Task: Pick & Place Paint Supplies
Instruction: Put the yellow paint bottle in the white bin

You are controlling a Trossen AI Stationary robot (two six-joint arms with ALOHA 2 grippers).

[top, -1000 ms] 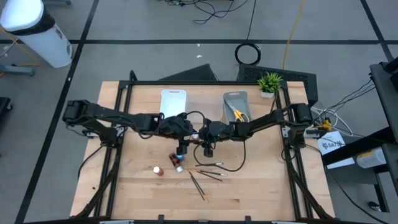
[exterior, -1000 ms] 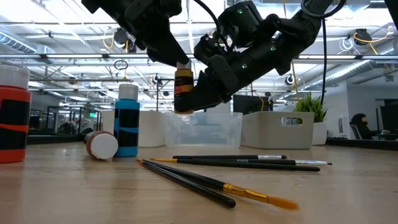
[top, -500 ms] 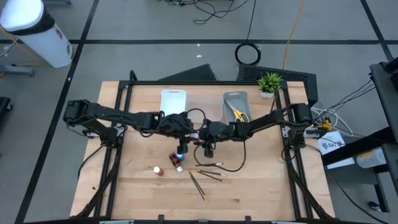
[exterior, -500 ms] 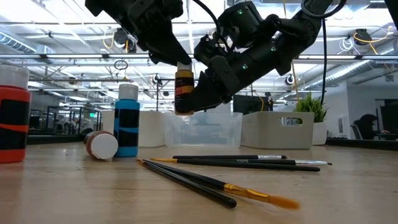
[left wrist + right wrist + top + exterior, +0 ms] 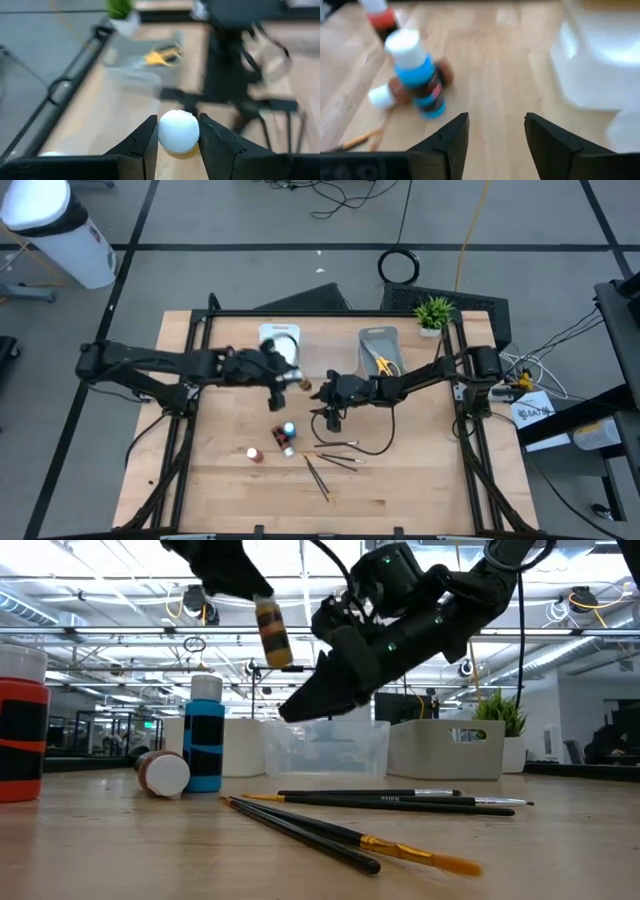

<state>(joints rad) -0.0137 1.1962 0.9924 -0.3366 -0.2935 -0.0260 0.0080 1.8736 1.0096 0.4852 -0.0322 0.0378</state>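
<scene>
Above the wooden table (image 5: pixel 420 480), the left gripper (image 5: pixel 290 379) holds an orange paint bottle (image 5: pixel 271 630) clamped between its fingers, lifted near the white tray (image 5: pixel 279 340). The right gripper (image 5: pixel 333 418) hangs beside it with jaws spread and empty. On the table stand the blue bottle (image 5: pixel 205 735) and brushes (image 5: pixel 390 802).

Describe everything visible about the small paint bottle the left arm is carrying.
The orange paint bottle is small and looks plastic, with a round pale cap, yellow-orange paint inside and a dark label band around its body. It is shut, lifted well clear of the table and tilted, cap uppermost in the low view. The left tool is shut on it, one finger on each side at the cap end. From above it hangs beside the white tray. Nothing else touches it.
</scene>
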